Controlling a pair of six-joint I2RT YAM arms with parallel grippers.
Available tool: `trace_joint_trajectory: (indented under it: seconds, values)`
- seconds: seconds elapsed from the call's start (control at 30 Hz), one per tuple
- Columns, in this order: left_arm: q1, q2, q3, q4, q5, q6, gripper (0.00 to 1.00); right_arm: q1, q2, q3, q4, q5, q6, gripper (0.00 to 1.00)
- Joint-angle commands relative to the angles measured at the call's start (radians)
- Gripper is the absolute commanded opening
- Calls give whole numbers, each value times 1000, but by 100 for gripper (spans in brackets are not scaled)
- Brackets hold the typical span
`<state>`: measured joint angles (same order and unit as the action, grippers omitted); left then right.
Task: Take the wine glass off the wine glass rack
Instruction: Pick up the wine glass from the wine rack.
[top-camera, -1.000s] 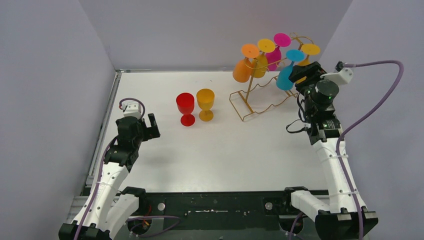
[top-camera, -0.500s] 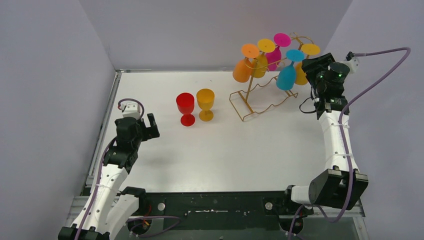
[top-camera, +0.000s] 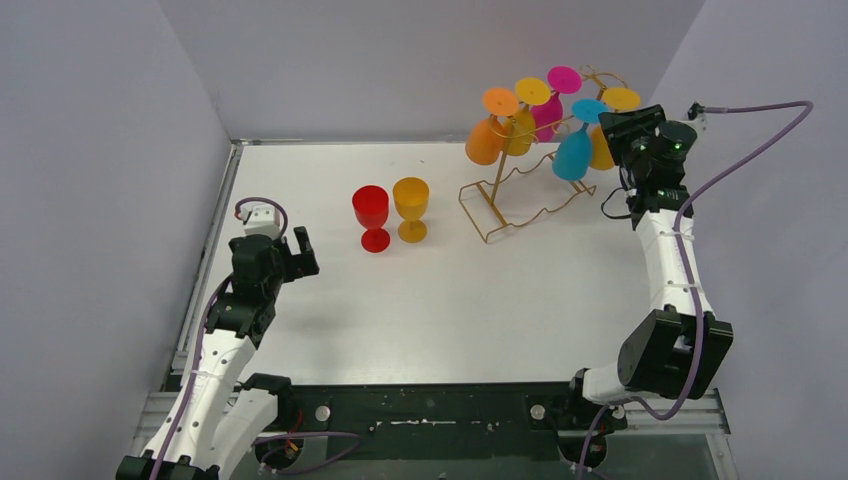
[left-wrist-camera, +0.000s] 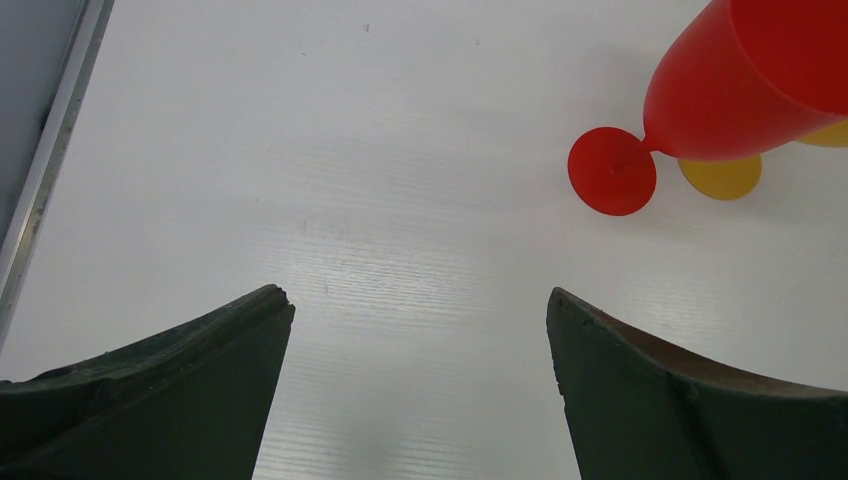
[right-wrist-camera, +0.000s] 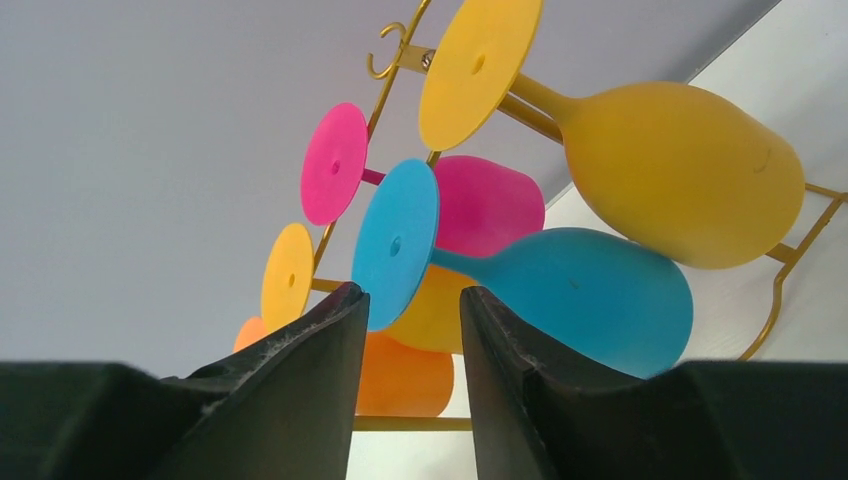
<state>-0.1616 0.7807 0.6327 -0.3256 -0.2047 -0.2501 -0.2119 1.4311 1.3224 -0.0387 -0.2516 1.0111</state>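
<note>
The gold wire wine glass rack (top-camera: 497, 186) stands at the table's far right with several coloured glasses hanging bowl-down from it. A blue wine glass (top-camera: 573, 156) hangs on its near right side. My right gripper (top-camera: 620, 128) is raised beside the rack. In the right wrist view the blue glass (right-wrist-camera: 590, 295) slants across, and the lower rim of its round foot (right-wrist-camera: 397, 240) dips just between the tips of my right gripper (right-wrist-camera: 410, 295), whose jaws stand narrowly apart. My left gripper (top-camera: 300, 250) hovers wide open over bare table (left-wrist-camera: 420, 300), holding nothing.
A red glass (top-camera: 371, 215) and a yellow glass (top-camera: 411, 207) stand upright mid-table; the red one (left-wrist-camera: 740, 80) shows in the left wrist view. On the rack hang orange (top-camera: 485, 140), yellow (top-camera: 520, 130), magenta (top-camera: 547, 115) and another yellow glass (right-wrist-camera: 680, 170). Grey walls enclose the table.
My right arm has stretched back and slightly down to the rack's right side, and its jaws have narrowed around the blue glass's foot. The left arm has not moved.
</note>
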Motion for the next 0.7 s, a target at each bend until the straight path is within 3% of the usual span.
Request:
trace_joint_trajectory:
  seconds: [0.0, 0.07, 0.17, 0.27, 0.67]
  values:
    - [6, -5, 19, 29, 8, 19, 97, -1, 14, 44, 79, -18, 26, 36]
    - [6, -4, 19, 29, 8, 18, 97, -1, 27, 48, 81, -26, 26, 31]
    - [6, -3, 19, 29, 6, 20, 97, -1, 36, 46, 90, -30, 27, 31]
    - [6, -2, 20, 28, 4, 21, 97, -1, 38, 44, 108, -36, 31, 23]
    - [6, -6, 19, 25, 4, 23, 97, -1, 23, 32, 106, -42, 49, 21]
